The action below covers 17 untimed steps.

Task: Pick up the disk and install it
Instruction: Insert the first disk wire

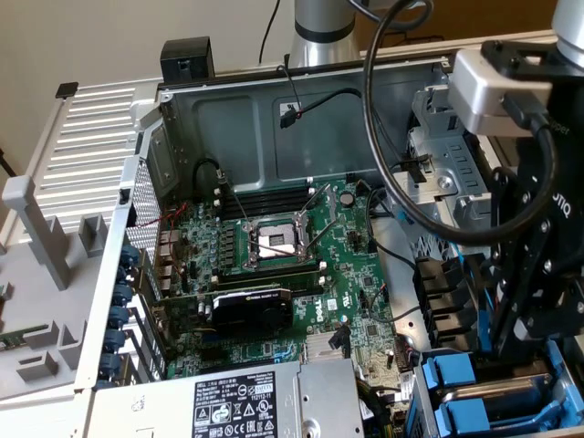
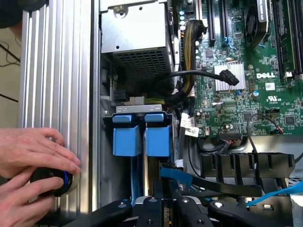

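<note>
Fingers (image 2: 152,208) close together beside the disk (image 2: 176,172) (blue-framed, edge-on) at the drive bay (image 2: 139,109).

the disk (image 2: 157,139) sits deep in its bay: i see just a blue carrier end, and its label is hidden. my tool (image 2: 164,201) runs off the picture's edge. a person's hands (image 2: 33,151), cut off at the wrists, half cover a black round thing (image 2: 49,183) i can't identify. the power supply label (image 1: 239,408) is cropped, its print too small to read.
</note>
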Tool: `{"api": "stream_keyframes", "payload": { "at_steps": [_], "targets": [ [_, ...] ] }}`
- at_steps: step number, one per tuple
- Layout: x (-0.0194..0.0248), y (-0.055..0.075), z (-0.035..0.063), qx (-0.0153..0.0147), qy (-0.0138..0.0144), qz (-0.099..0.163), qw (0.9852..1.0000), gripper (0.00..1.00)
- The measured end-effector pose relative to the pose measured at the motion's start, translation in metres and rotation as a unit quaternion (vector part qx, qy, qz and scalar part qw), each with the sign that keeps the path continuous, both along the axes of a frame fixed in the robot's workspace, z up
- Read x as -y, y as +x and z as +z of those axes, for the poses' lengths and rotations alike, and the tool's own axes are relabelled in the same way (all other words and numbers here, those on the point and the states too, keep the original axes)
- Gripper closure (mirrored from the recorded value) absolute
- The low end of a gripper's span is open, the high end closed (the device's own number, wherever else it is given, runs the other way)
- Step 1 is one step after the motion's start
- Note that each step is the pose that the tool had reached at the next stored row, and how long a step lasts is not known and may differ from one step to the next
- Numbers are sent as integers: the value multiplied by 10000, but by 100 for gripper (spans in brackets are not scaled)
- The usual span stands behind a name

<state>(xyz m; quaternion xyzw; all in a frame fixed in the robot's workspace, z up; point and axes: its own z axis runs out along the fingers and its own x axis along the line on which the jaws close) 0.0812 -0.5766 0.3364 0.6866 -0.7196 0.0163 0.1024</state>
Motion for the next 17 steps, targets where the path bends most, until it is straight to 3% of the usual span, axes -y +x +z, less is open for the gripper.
{"api": "stream_keyframes", "payload": {
  "at_steps": [4, 17],
  "targets": [
    [-1, 17, 0, -36, 0, -1, 10000, 83],
    [6, 11, -8, -40, 0, 23, 10000, 83]
  ]
}}
